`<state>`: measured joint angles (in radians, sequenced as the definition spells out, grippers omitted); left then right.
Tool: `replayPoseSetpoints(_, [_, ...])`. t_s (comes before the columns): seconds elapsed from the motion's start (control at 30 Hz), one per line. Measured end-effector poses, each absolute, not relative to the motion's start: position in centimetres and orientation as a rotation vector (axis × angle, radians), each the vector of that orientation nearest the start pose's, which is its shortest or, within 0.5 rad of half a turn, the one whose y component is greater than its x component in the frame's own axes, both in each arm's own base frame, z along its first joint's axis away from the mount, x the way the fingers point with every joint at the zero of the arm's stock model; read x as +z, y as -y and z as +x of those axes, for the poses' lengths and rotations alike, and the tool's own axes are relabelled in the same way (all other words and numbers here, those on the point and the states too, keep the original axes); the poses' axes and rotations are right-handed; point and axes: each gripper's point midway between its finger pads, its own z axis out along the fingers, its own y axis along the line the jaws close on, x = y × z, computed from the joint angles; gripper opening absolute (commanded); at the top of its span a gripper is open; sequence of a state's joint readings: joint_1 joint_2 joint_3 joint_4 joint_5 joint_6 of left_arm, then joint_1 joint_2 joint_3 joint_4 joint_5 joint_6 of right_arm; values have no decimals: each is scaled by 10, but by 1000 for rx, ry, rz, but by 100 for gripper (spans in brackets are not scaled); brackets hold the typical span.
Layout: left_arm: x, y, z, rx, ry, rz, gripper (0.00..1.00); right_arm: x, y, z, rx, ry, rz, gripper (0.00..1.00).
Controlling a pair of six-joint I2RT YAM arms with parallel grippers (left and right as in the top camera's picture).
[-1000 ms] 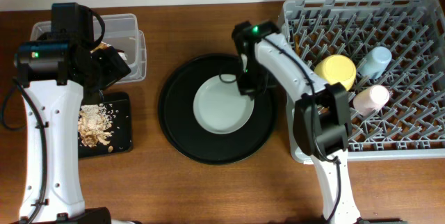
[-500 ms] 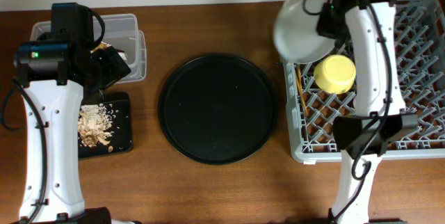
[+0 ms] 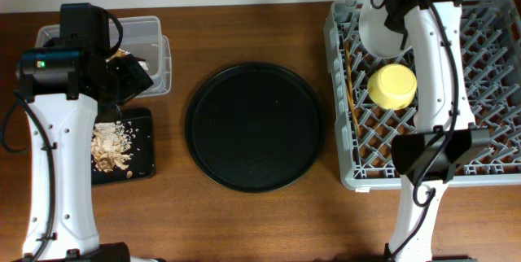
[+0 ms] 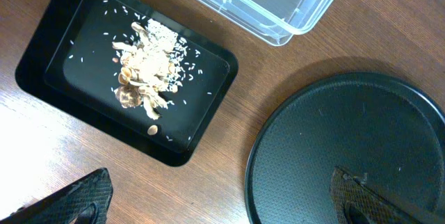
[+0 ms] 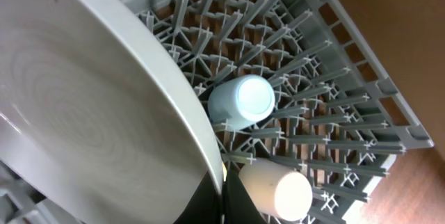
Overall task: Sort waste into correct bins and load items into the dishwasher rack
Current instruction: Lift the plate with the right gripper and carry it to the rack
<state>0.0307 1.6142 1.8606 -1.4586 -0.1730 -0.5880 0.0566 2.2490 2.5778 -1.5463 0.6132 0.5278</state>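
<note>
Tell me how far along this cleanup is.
Done: scraps lie in the black tray; bowl, blue cup, pink cup and chopsticks sit in the rack. In hand: the right gripper holds the plate tilted over the rack. Left: slotting the plate in.

Yellow bowl (image 3: 392, 85), chopsticks (image 3: 351, 91), blue cup (image 5: 241, 102), pink cup (image 5: 276, 190) crowd the rack (image 3: 496, 144) midway; its near rows lie open.
</note>
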Motion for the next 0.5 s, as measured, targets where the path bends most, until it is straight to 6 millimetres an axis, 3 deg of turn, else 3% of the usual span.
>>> replayPoseSetpoints(0.13, [267, -40, 339, 92, -2605, -878, 99, 234, 67, 485, -656, -2475, 721, 4])
replayPoseSetpoints(0.27, [267, -40, 339, 92, -2605, -878, 99, 221, 49, 491, -654, -2487, 673, 4])
replayPoseSetpoints(0.5, [267, -40, 339, 92, -2605, -878, 99, 220, 20, 496, -635, -2484, 599, 4])
